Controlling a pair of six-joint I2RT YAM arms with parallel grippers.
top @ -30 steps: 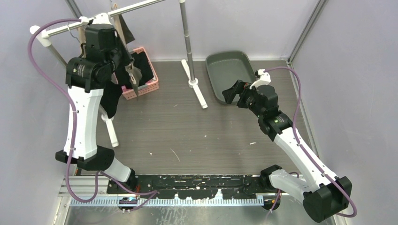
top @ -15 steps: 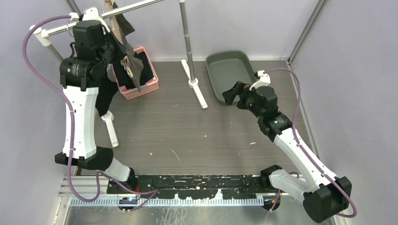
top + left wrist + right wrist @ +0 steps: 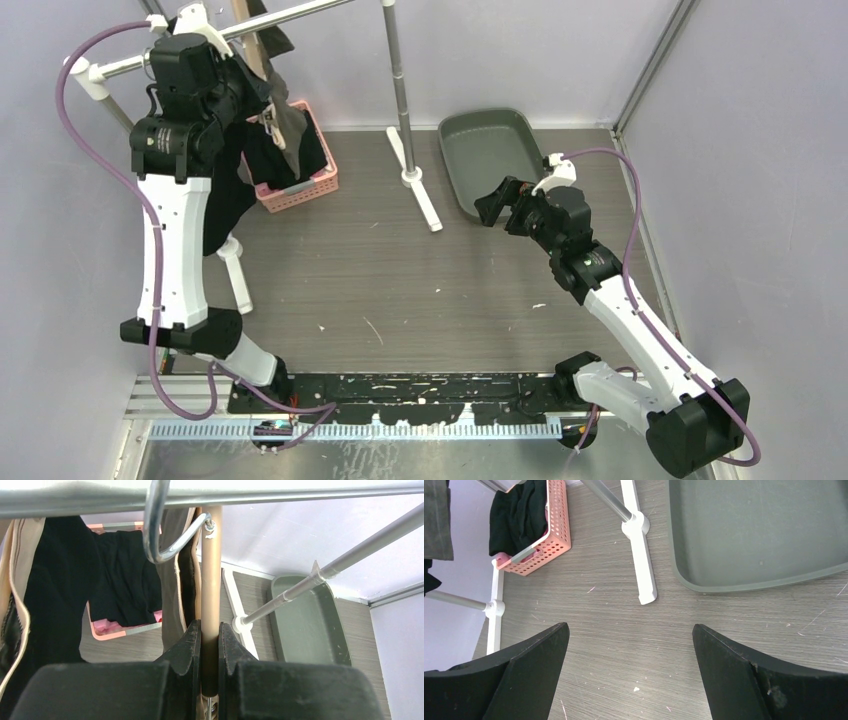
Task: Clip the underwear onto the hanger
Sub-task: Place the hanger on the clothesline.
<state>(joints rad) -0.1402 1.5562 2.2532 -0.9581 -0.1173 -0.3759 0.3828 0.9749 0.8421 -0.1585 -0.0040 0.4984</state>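
- Since a second ago, the left arm (image 3: pixel 175 230) is carrying the hanger (image 3: pixel 210 580) and the grey underwear (image 3: pixel 170 595) up from above the pink basket (image 3: pixel 555 535) to the rail (image 3: pixel 300 492).
- The underwear is hanging just beside the hanger's tan bar; a clip is showing, so it seems to be attached.
- The left gripper (image 3: pixel 210 645) is clamping that bar, seemingly steadying it while the hook (image 3: pixel 156 525) is catching the rail.
- The left arm is reaching high, and the right gripper (image 3: pixel 630 626) is hovering wide apart and empty over the table (image 3: pixel 420 290), near the tray (image 3: pixel 774 530).
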